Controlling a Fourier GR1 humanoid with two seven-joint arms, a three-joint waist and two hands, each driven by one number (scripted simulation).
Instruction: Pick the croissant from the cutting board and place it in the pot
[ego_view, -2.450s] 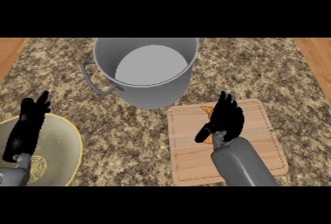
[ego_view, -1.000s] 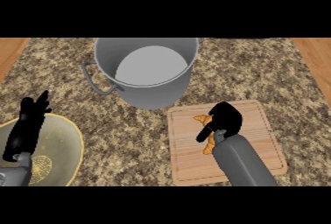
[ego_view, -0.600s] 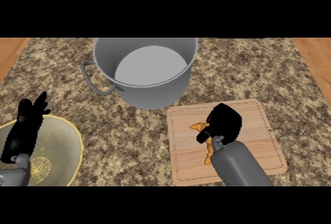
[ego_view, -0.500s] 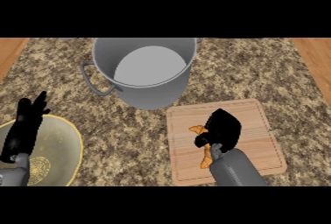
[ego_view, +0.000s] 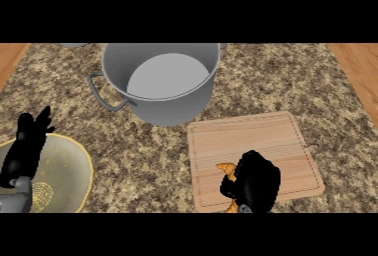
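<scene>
We look steeply down on a desk (ego_view: 295, 80) of speckled brown and tan stone, with strips of warm wood at its far left and far right corners. At the far middle stands a tall round pot (ego_view: 161, 80) of smooth grey metal, open on top, with a loop handle (ego_view: 103, 95) on its left side. Its inside looks pale and bare.

To the right and nearer sits a rectangular cutting board (ego_view: 251, 145) of light wood, with rounded corners and a shallow groove running just inside its rim. At the near left lies a round plate (ego_view: 63, 172) in pale yellow-green with a brighter yellow rim, partly cut off by the view's edge.

Our right hand (ego_view: 252, 182), glossy black, lies over the near part of the board with its fingers curled down round the croissant (ego_view: 228, 171). Only bits of the croissant show: an orange-brown tip on the hand's left and a scrap at the near edge. It is at the board, well apart from the pot.

Our left hand (ego_view: 28, 145) rests over the plate's left rim, fingers straight, a little spread and pointing away, holding nothing.
</scene>
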